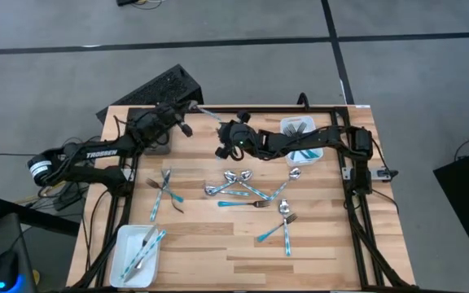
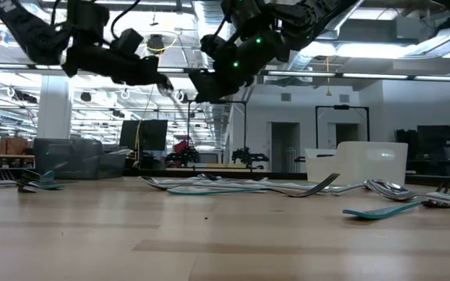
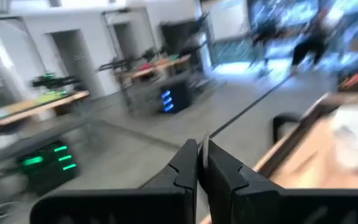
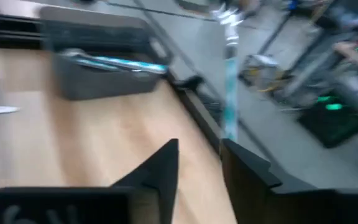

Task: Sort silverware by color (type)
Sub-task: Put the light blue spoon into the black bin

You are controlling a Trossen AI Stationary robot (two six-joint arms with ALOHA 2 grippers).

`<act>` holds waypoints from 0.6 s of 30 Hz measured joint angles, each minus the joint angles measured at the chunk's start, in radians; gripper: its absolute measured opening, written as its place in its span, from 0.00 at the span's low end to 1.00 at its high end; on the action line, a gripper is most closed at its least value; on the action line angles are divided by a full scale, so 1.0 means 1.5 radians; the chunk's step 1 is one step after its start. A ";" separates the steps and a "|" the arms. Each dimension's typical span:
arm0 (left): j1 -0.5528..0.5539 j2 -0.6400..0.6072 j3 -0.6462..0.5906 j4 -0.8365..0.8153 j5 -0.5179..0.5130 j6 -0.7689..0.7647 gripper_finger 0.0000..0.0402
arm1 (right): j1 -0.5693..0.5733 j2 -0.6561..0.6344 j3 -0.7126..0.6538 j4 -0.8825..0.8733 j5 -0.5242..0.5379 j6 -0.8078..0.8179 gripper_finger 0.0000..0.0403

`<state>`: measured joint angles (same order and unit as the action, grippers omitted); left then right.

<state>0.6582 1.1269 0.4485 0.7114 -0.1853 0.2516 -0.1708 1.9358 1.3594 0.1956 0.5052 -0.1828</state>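
Note:
A piece of silverware with a teal handle and a silver head is held in the air over the table's far side, between my two grippers. My left gripper is shut on its far end. My right gripper stands open at its handle end, the handle running close beside one finger; whether they touch I cannot tell. Other silverware lies loose on the middle of the table. My left gripper pinches one end of the piece between its two shut fingers; a thin sliver of it shows between the fingertips. The fingers come in level from the table's left. The piece is lifted clear of the table and reaches toward my right gripper.
A dark grey bin with a teal-handled piece in it stands at the far left under my left arm. A white tray with several pieces sits at the near left corner, another white tray at the far right.

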 joint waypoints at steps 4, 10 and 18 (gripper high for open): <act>-0.001 -0.023 0.101 -0.279 -0.058 0.053 0.00 | -0.012 0.000 0.000 -0.011 -0.051 0.053 0.46; 0.008 -0.019 0.286 -0.639 -0.082 0.088 0.00 | -0.037 0.000 0.000 -0.013 -0.057 0.086 0.53; 0.052 -0.013 0.478 -0.858 -0.087 0.123 0.00 | -0.045 0.000 0.000 -0.017 -0.089 0.089 0.53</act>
<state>0.7362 1.1073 1.1657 -0.5748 -0.3151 0.4357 -0.2390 1.9358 1.3594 0.1701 0.3722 -0.0494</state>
